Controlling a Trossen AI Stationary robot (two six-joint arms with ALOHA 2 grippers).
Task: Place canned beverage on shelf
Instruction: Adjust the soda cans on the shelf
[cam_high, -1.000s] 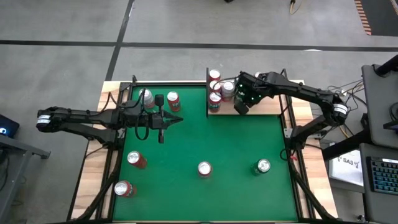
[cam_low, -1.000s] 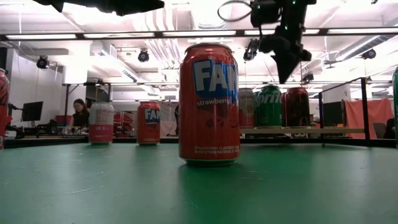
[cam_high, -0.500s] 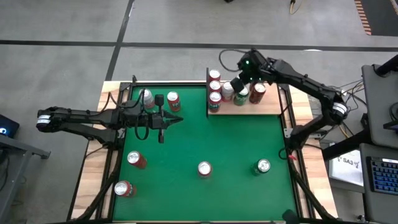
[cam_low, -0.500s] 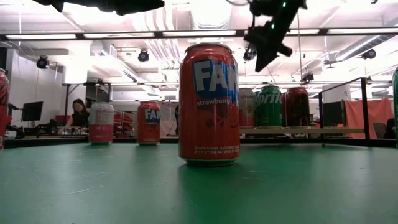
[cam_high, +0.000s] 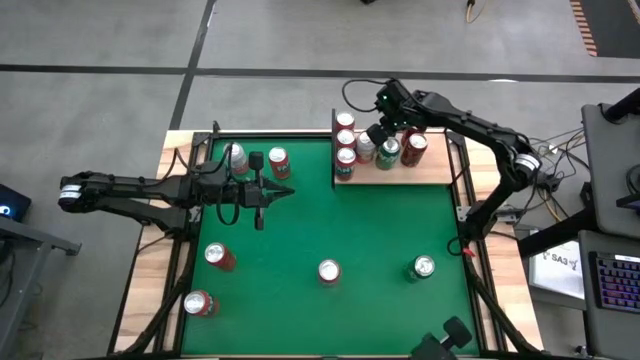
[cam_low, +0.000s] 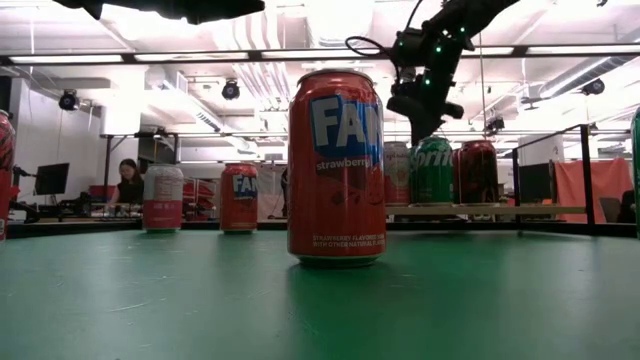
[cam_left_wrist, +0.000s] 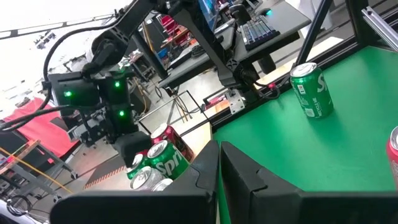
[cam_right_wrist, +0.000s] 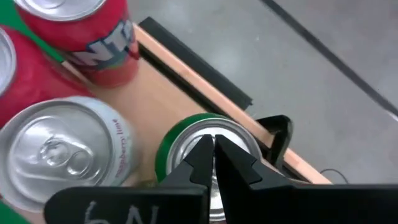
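1. On the far right part of the green tabletop (cam_high: 330, 220): the shelf (cam_high: 420, 172), a pale wooden board edged by black rods, bearing a row of red cans (cam_high: 345, 140) along its left edge, a silver-topped can (cam_high: 366, 148), a green can (cam_high: 388, 153) and a dark red can (cam_high: 416, 147), packed close, apparently to leave the rest of the board free.
2. Above those cans: the right gripper (cam_high: 378, 133), fingers pressed together and holding nothing; in its wrist view the fingertips (cam_right_wrist: 204, 151) hang over the green can's lid. Judged: it is clear of the can, not gripping it.
3. At the left side of the table: the left gripper (cam_high: 284, 193), likewise closed and empty, waiting near a red can (cam_high: 278, 161) and a silver can (cam_high: 236, 156).
4. Loose on the felt, well apart from the shelf: two red cans (cam_high: 219, 256) at the near left, a strawberry can (cam_high: 328, 271) at the middle and a green can (cam_high: 423, 267), judged awaiting placement.
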